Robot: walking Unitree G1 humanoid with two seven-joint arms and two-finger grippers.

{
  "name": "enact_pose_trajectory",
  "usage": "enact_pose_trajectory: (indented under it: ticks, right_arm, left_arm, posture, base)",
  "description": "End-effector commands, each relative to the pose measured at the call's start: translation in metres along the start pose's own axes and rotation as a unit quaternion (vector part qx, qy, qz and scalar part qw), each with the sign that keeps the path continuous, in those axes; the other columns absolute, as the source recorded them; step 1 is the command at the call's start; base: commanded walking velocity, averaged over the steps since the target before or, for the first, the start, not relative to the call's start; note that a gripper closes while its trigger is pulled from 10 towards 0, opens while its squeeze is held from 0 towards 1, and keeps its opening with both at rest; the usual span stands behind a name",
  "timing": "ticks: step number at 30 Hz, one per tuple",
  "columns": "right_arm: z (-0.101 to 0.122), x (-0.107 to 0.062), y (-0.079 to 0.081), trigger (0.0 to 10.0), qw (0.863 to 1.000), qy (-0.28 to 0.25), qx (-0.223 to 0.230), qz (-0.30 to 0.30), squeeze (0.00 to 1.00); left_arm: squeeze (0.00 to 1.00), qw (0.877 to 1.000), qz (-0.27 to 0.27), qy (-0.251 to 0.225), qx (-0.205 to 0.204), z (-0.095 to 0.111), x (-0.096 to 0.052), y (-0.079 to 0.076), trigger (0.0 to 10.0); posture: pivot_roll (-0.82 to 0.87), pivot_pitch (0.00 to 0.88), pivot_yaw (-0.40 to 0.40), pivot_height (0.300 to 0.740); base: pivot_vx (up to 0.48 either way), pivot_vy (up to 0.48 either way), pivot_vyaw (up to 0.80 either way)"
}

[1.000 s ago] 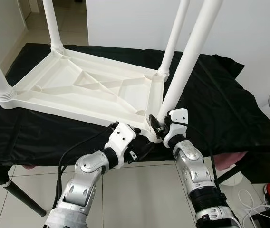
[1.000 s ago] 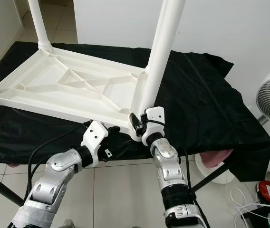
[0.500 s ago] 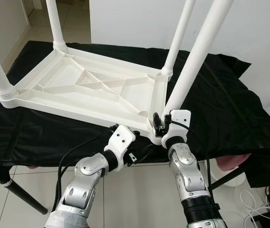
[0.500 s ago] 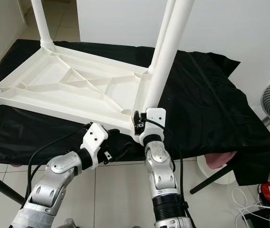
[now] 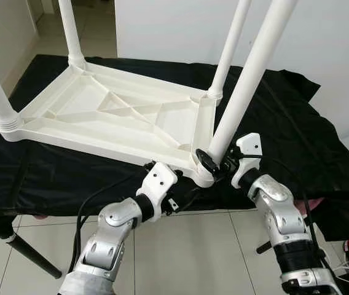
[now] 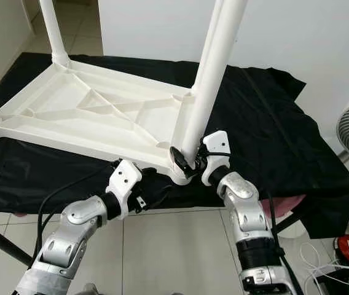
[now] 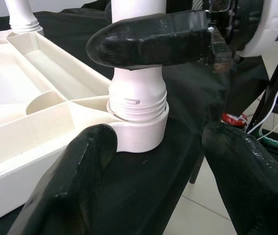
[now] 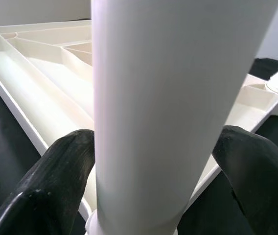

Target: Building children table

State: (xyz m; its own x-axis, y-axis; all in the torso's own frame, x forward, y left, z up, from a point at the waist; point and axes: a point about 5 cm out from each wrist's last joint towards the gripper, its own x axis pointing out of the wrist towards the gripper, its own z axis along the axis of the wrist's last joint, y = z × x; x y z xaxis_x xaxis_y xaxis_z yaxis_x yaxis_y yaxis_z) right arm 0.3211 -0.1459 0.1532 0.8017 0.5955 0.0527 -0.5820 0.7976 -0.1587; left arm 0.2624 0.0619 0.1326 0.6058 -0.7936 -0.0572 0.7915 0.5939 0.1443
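Below where right claw [image 5: 214,161] grips leg [image 7: 138,100], threads show.

We see our right gripper [image 8: 163,161] with its black fingers [image 8: 56,181] either side of the white table leg [image 8: 168,98], above the ribbed tabletop underside [image 8: 46,83].

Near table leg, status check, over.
Right gripper fingers straddle the near leg at its base. Left gripper open, in front of the corner socket. Threads still visible. Nothing in the way.

No readable text, labels, brands or numbers anywhere.
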Motion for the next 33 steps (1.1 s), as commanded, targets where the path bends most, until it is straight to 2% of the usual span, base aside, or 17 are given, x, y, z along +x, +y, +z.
enact_pose_trajectory:
  ticks: [1, 3, 4, 5, 12, 13, 14, 15, 18, 19, 21, 22, 29, 30, 32, 33]
  right_arm:
    - [-0.003, 0.004, 0.003, 10.0, 0.999, 0.007, -0.005, 0.037, 0.0]
    - [-0.006, 0.009, 0.005, 10.0, 0.997, 0.014, -0.001, 0.075, 0.0]
    - [-0.006, 0.009, 0.005, 10.0, 0.997, 0.014, -0.001, 0.075, 0.0]
    - [-0.011, 0.014, 0.007, 10.0, 0.995, 0.026, -0.013, 0.098, 0.0]
    - [-0.024, 0.022, 0.01, 10.0, 0.992, 0.054, -0.007, 0.116, 0.0]
    - [-0.029, 0.023, 0.01, 9.6, 0.991, 0.062, -0.001, 0.122, 0.0]
    - [-0.033, 0.023, 0.011, 8.0, 0.99, 0.07, 0.003, 0.126, 0.0]
    - [-0.04, 0.022, 0.011, 4.2, 0.988, 0.08, 0.008, 0.131, 0.0]
    - [-0.042, 0.021, 0.011, 4.2, 0.988, 0.084, 0.01, 0.132, 0.0]
    - [-0.044, 0.021, 0.011, 2.4, 0.987, 0.084, 0.014, 0.134, 0.0]
    - [-0.046, 0.021, 0.011, 2.4, 0.987, 0.084, 0.017, 0.135, 0.0]
    - [-0.047, 0.02, 0.011, 0.0, 0.987, 0.082, 0.019, 0.137, 0.0]
    - [-0.051, 0.015, 0.014, 0.0, 0.989, 0.07, 0.031, 0.13, 0.0]
    - [-0.051, 0.014, 0.016, 2.6, 0.99, 0.065, 0.033, 0.118, 0.0]
    - [-0.052, 0.014, 0.017, 2.6, 0.992, 0.062, 0.035, 0.109, 0.0]
    - [-0.052, 0.014, 0.019, 10.0, 0.993, 0.056, 0.043, 0.096, 0.0]
  left_arm:
    - [0.0, 0.999, 0.047, 0.002, -0.001, -0.001, 0.002, 0.004, 10.0]
    - [0.0, 0.999, 0.047, 0.0, -0.001, 0.001, 0.003, 0.005, 10.0]
    - [0.0, 0.999, 0.047, 0.0, -0.001, 0.001, 0.003, 0.005, 10.0]
    - [0.0, 0.999, 0.047, -0.002, 0.0, 0.002, 0.004, 0.005, 10.0]
    - [0.0, 0.999, 0.051, -0.003, 0.0, 0.002, 0.004, 0.007, 10.0]
    - [0.0, 0.999, 0.052, -0.004, 0.001, 0.003, 0.004, 0.007, 10.0]
    - [0.0, 0.999, 0.053, -0.004, 0.0, 0.003, 0.004, 0.007, 10.0]
    - [0.0, 0.999, 0.054, -0.005, -0.001, 0.003, 0.004, 0.007, 10.0]
    - [0.0, 0.999, 0.054, -0.005, -0.002, 0.003, 0.004, 0.007, 10.0]
    - [0.0, 0.999, 0.054, -0.004, -0.001, 0.003, 0.003, 0.006, 10.0]
    - [0.0, 0.999, 0.054, -0.004, 0.0, 0.003, 0.003, 0.006, 10.0]
    - [0.0, 0.999, 0.053, -0.003, -0.001, 0.002, 0.003, 0.006, 10.0]
    - [0.0, 0.999, 0.047, 0.001, 0.001, 0.0, 0.004, 0.003, 10.0]
    - [0.0, 0.999, 0.047, 0.002, 0.001, -0.001, 0.004, 0.003, 10.0]
    - [0.0, 0.999, 0.047, 0.003, 0.001, -0.002, 0.004, 0.003, 10.0]
    - [0.0, 0.999, 0.049, 0.005, 0.001, -0.003, 0.003, 0.004, 10.0]
  posture:
    - [0.02, 0.005, -0.07, 0.74]
    - [0.02, 0.005, -0.068, 0.74]
    - [0.02, 0.005, -0.068, 0.74]
    - [0.02, 0.003, -0.065, 0.74]
    - [0.03, 0.004, -0.07, 0.74]
    - [0.03, 0.003, -0.071, 0.74]
    - [0.03, 0.003, -0.071, 0.74]
    - [0.03, 0.006, -0.074, 0.74]
    - [0.03, 0.006, -0.074, 0.74]
    - [0.03, 0.008, -0.075, 0.74]
    - [0.03, 0.008, -0.075, 0.74]
    - [0.03, 0.01, -0.073, 0.74]
    - [0.02, 0.016, -0.076, 0.74]
    - [0.02, 0.017, -0.08, 0.74]
    - [0.02, 0.018, -0.081, 0.74]
    - [0.02, 0.02, -0.084, 0.74]
  base:
    - [0.0, 0.0, 0.0]
    - [0.0, 0.0, 0.0]
    - [0.0, 0.0, 0.0]
    - [0.0, 0.0, 0.0]
    - [0.0, 0.0, 0.0]
    - [0.0, 0.0, 0.0]
    - [0.0, 0.0, 0.0]
    - [0.0, 0.0, 0.0]
    - [0.0, 0.0, 0.0]
    - [0.0, 0.0, 0.0]
    - [0.0, 0.0, 0.0]
    - [0.0, 0.0, 0.0]
    - [0.0, 0.0, 0.0]
    - [0.0, 0.0, 0.0]
    - [0.0, 0.0, 0.0]
    - [0.0, 0.0, 0.0]
